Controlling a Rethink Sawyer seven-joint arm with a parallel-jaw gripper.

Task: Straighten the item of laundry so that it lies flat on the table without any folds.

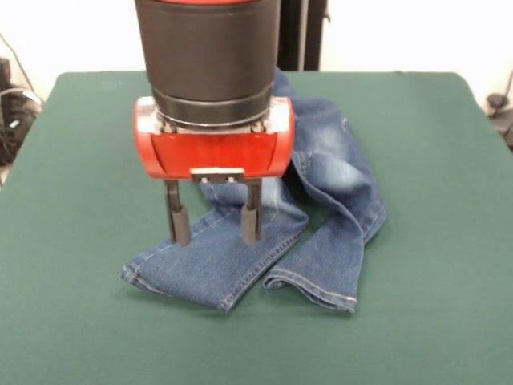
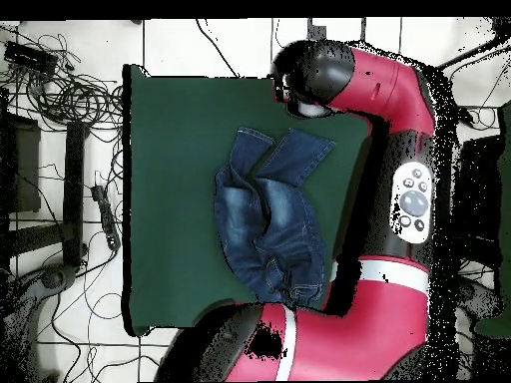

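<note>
The blue denim jeans (image 1: 341,172) lie crumpled on the dark green table (image 1: 80,160). The waist is toward the robot and the two legs point toward the camera. The left leg (image 1: 216,269) is bent across toward the left, and the right leg (image 1: 321,281) is twisted with folds along it. My gripper (image 1: 216,238) hangs from the red wrist, open and empty. Its two dark fingers (image 1: 178,216) hang well above the table, not touching the jeans. In the overhead view the jeans (image 2: 269,219) lie mid-table (image 2: 170,150), and the arm's end (image 2: 309,75) hides the fingers.
Green cloth stretches wide on both sides of the jeans (image 1: 433,241). Cables (image 2: 60,90) lie on the floor beyond the table's left edge in the overhead view. A black stand (image 1: 303,32) rises behind the table. The arm's red links (image 2: 399,199) run along the table's right side.
</note>
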